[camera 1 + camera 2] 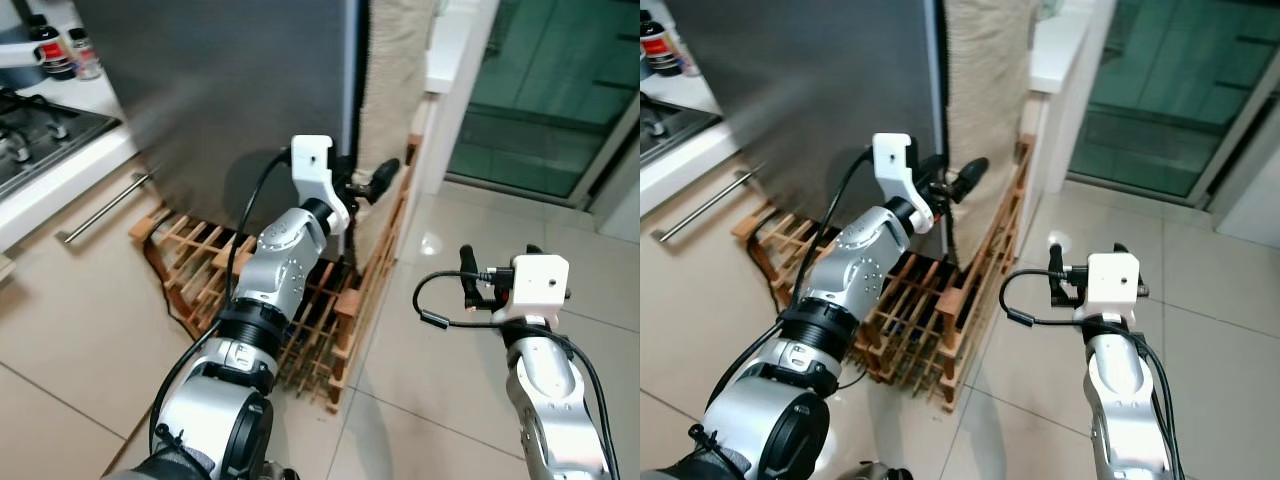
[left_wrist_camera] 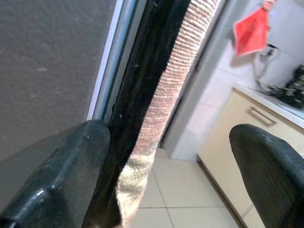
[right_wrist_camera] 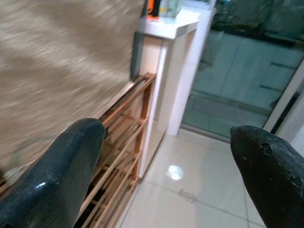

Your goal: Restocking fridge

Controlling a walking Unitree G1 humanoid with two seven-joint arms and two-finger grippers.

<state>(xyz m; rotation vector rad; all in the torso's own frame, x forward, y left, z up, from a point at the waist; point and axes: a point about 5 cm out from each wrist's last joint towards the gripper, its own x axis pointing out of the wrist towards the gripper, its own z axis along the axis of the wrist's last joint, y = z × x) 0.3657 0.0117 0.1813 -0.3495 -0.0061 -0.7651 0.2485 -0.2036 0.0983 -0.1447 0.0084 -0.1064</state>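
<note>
Fridge [image 1: 230,90] stands shut, dark grey door straight ahead, wooden rack [image 1: 300,310] on the floor at its base. Left end effector [image 1: 372,182] is raised at the door's right edge, fingers spread wide around the beige towel [image 2: 156,109] hanging there, gripping nothing yet. Right end effector [image 3: 166,161] hangs over the tiled floor [image 1: 470,380], wide open, empty. Judgement: task barely started; door not opened, nothing carried, all restocking left.
</note>
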